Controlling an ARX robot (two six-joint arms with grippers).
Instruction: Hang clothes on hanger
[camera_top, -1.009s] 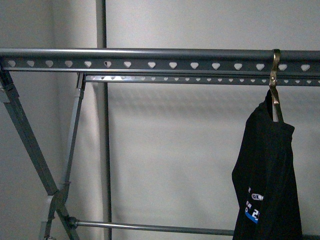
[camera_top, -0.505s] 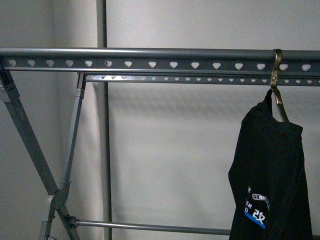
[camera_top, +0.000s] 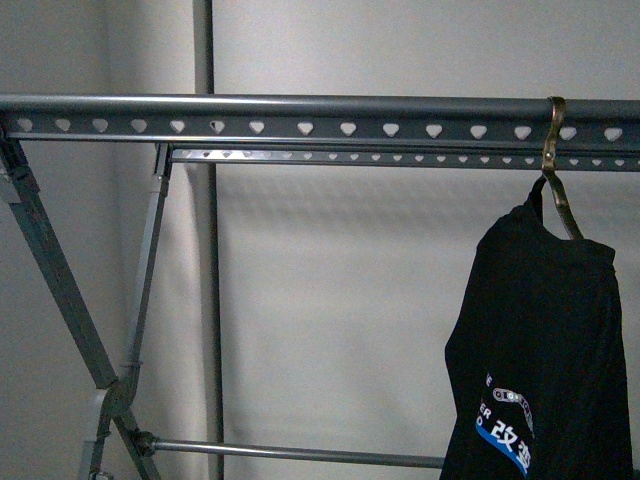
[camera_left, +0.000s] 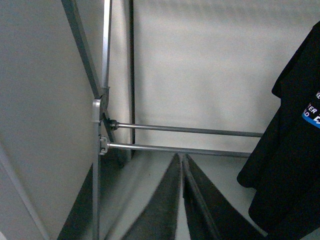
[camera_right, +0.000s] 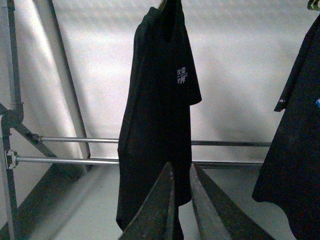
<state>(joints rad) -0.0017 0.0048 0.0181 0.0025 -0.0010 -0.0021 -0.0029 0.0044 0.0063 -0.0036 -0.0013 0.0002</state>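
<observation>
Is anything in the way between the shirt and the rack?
No. The shirt already hangs from the rack's top rail by a brass hook. Nothing visible sits between them, and neither pincer is touching the shirt.

Dim, cool and greyish throughout, lit softly from above and in front. Faint banded shadows of the rails thrown on the wall (camera_top: 350, 300) behind. Mild grain and softness in the front view. No harsh glare, only a pale sheen along the top rail. Shirt (camera_top: 545, 350) nearly pure black, folds lost. In both wrist views, left claw (camera_left: 182, 200) and right claw (camera_right: 180, 205) blurred, close and out of focus; wall brighter, slightly washed out.
</observation>
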